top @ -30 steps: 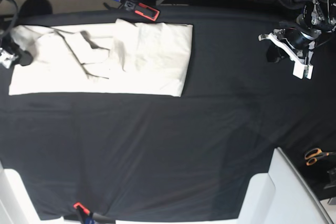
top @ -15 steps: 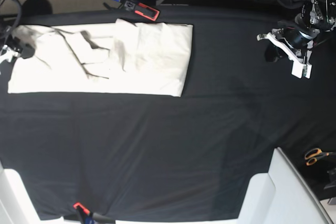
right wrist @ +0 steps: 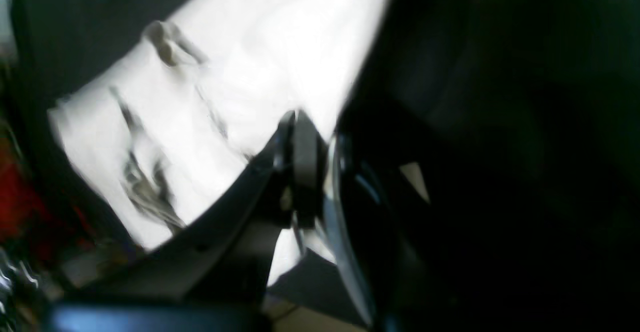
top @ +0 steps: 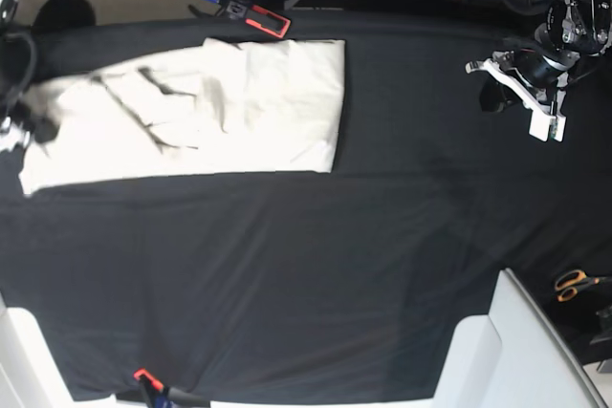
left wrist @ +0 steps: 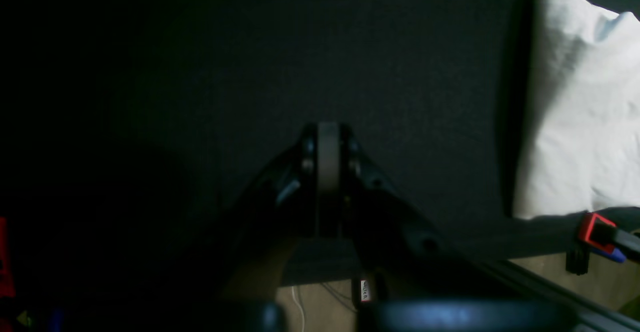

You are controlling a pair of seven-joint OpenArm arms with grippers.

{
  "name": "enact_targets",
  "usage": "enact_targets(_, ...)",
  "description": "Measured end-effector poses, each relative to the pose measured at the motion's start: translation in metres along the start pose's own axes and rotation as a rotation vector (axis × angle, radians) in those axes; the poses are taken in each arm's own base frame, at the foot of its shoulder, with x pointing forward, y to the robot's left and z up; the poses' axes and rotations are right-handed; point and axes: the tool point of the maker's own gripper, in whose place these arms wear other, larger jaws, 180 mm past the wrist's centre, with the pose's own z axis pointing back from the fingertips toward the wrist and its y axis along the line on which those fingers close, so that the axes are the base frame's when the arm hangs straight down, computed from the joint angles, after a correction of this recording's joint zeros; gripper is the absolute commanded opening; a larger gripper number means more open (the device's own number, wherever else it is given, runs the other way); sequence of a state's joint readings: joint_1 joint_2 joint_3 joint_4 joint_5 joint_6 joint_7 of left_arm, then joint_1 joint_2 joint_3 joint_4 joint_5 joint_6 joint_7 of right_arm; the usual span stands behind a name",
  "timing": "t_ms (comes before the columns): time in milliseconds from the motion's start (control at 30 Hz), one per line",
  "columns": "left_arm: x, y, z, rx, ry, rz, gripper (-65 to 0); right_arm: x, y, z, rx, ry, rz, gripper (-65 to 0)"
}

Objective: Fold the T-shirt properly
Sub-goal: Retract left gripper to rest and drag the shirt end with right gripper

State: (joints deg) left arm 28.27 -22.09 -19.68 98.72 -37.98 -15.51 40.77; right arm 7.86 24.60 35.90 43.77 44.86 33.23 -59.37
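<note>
A: Start at the right gripper [right wrist: 312,156]. What is it doing?

B: Its jaws are drawn together on the end of the cream T-shirt [top: 191,107], with pale cloth showing between the pads, though the wrist picture is smeared. I read that as a pinch on the hem.

A: And where does the shirt lie from there?

B: It runs straight away from that gripper as a long band on the black table cover [top: 306,265], sleeves already turned in, rumpled close to the jaws and flatter at the far end.

A: The left gripper [left wrist: 327,144]?

B: Jaws pressed together on nothing, hovering over bare cover, the shirt's far edge well off to its side.

A: So which step?

B: Probably the lengthwise fold. Next I'd expect the pinched end pulled away from the far end, dragging the shirt along the table.
</note>
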Motion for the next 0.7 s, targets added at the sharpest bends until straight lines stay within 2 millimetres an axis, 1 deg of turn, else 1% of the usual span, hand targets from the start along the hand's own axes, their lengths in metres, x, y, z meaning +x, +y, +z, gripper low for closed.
enact_targets(67,0.0,0.0,0.0,0.0,0.001,0.001,-65.0,0.011,-0.002,0.003,-0.019,-0.029,-0.047,-64.4)
enact_targets(233,-0.001,0.002,0.001,0.006,0.002,0.004,-65.0,0.015,-0.025,0.016,-0.12,-0.03,-0.185,-64.4)
enact_targets(300,-0.001,0.002,0.001,0.006,0.001,0.003,-65.0,0.011,-0.032,0.017,-0.142,-0.035,-0.222,-64.4)
enact_targets(433,-0.001,0.003,0.002,0.007,0.001,0.004,-65.0,-0.004,-0.042,0.019,-0.172,-0.007,-0.239,-64.5)
enact_targets(500,-0.002,0.002,0.001,0.004,0.003,0.003,-65.0,-0.002,-0.04,0.019,-0.174,-0.006,-0.221,-64.5)
enact_targets(533,-0.002,0.001,0.001,0.003,0.004,0.002,-65.0,0.0,-0.037,0.018,-0.186,0.002,-0.185,-64.5)
enact_targets(700,-0.002,0.001,0.001,0.002,0.004,0.002,-65.0,0.006,-0.009,0.02,-0.22,-0.001,0.057,-64.5)
